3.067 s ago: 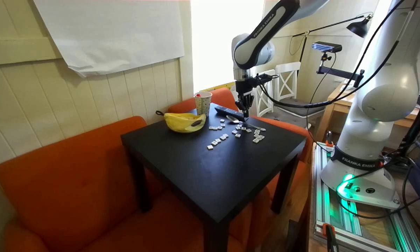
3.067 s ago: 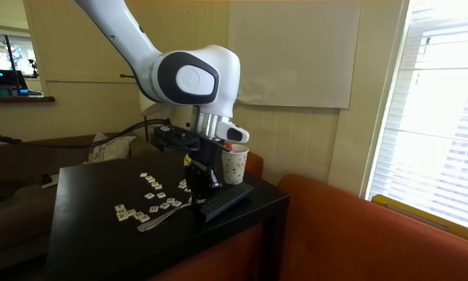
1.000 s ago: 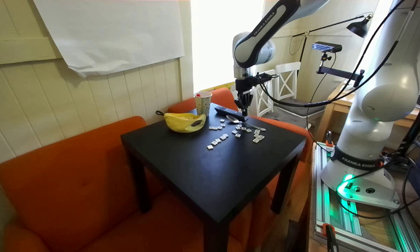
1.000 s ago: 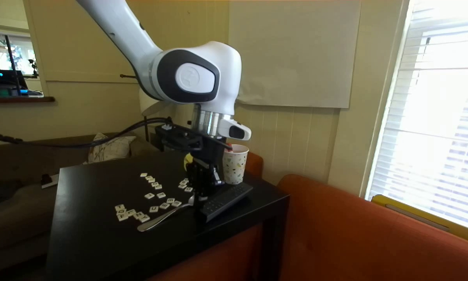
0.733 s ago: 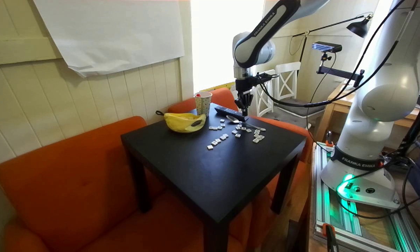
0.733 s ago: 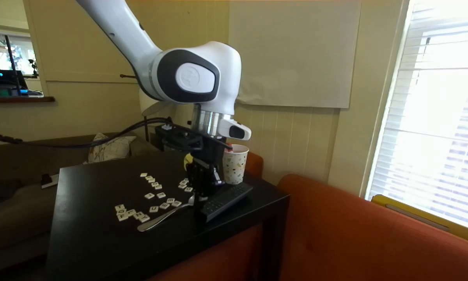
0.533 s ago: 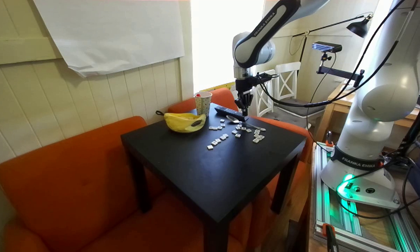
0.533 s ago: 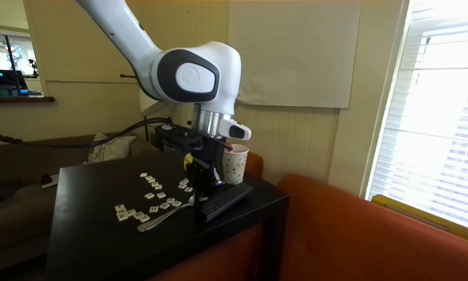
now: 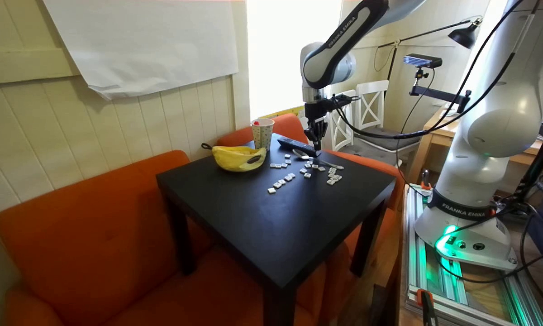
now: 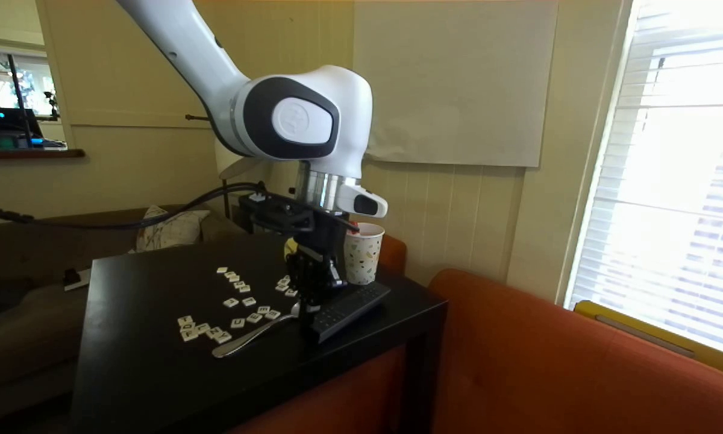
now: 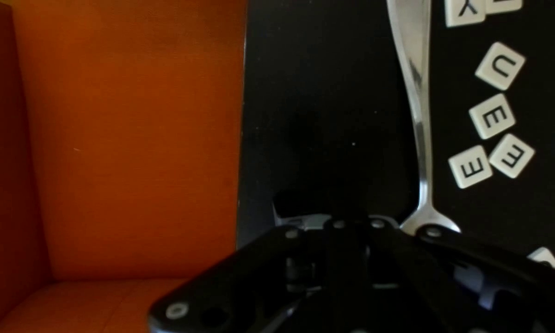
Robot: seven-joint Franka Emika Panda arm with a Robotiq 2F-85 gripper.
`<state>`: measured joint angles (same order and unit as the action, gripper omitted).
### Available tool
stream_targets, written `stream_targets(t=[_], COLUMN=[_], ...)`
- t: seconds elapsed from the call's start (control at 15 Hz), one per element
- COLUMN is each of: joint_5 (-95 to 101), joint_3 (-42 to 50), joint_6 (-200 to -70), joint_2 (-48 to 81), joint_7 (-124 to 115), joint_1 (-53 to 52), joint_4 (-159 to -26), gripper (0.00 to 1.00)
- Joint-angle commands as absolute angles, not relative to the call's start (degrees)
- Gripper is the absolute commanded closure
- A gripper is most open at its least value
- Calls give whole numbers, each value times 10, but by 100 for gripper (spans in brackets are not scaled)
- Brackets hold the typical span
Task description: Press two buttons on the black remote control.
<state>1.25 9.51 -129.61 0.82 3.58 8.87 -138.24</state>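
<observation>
Black two-finger end effector [image 9: 317, 146] points straight down, fingers drawn together, clenched. Just at its tips: black oblong remote control [image 10: 352, 308] with rows of small keys, flat on the desk, one end under the end effector; whether the tips touch a key, cannot tell. Wrist view shows a sliver of that end peeking out. Beside it, shiny metal spoon [image 11: 420, 115], bowl part-hidden by the end effector. Past the spoon, small white square letter tiles [image 11: 500, 66] scattered about, a U and several Es readable in the wrist view. Next, speckled white paper cup [image 10: 363, 258], upright near the remote's other end; small red item [image 9: 256, 122] shows at its rim, too small to identify, deeper inside hidden. Farther along, yellow banana-shaped container [image 9: 235, 164] with dark stem, top looks open, contents cannot be made out. All of it sits on a black square desk [image 9: 271, 226]. Beyond: orange fabric seat [image 9: 108, 253], and in an exterior view a pale patterned cushion [image 10: 175, 231] on a dim brown couch [image 10: 96, 241].
</observation>
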Motion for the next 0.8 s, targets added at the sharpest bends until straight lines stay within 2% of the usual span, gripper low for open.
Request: stream_targets(t=[0.0,0.73], joint_5=[19,12], joint_3=[94,92], joint_6=[-1290,-1305], joint_2=[8,47], joint_7=[36,38], joint_1=[90,88], joint_4=[-1382,-1381], gripper=[100,100])
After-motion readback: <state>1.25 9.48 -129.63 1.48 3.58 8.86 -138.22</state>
